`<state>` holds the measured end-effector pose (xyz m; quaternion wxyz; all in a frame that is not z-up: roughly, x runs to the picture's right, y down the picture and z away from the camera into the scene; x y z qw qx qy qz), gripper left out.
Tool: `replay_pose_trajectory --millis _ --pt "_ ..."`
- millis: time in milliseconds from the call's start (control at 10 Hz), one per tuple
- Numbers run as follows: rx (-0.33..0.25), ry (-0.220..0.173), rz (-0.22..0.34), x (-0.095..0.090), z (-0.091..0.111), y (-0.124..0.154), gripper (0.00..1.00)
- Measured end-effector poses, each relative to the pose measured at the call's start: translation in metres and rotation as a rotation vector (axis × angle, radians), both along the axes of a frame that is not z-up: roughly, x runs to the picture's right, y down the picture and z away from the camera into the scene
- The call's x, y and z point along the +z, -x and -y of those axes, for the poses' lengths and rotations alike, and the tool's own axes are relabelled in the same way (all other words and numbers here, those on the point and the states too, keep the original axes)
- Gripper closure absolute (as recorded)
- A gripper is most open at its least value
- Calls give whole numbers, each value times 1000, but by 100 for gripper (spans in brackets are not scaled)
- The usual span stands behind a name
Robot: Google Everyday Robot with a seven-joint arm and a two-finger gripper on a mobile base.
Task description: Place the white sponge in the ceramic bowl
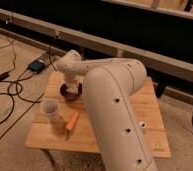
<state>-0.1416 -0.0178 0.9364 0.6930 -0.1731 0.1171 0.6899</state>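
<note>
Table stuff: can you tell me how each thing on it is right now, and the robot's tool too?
ceramic bowl: upright on the table, under the tool.
tool: down at the bowl's mouth.
white sponge: hidden, cannot tell.
cup: upright, in front of the bowl.
carrot: lying flat beside the cup.
table: standing, holding all.

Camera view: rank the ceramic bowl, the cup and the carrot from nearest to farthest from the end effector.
The end effector is directly over the bowl.
1. Ceramic bowl, right beneath it.
2. Cup, on the table's left side.
3. Carrot, toward the front edge.
</note>
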Motion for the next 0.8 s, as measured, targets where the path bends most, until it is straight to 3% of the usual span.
replay_pose_trajectory --millis 400,500,800 --pt "-16 4 -4 1 -5 -1 33" --pt "-17 4 -4 1 -5 -2 28" --pt "-20 5 -2 1 -7 -1 28"
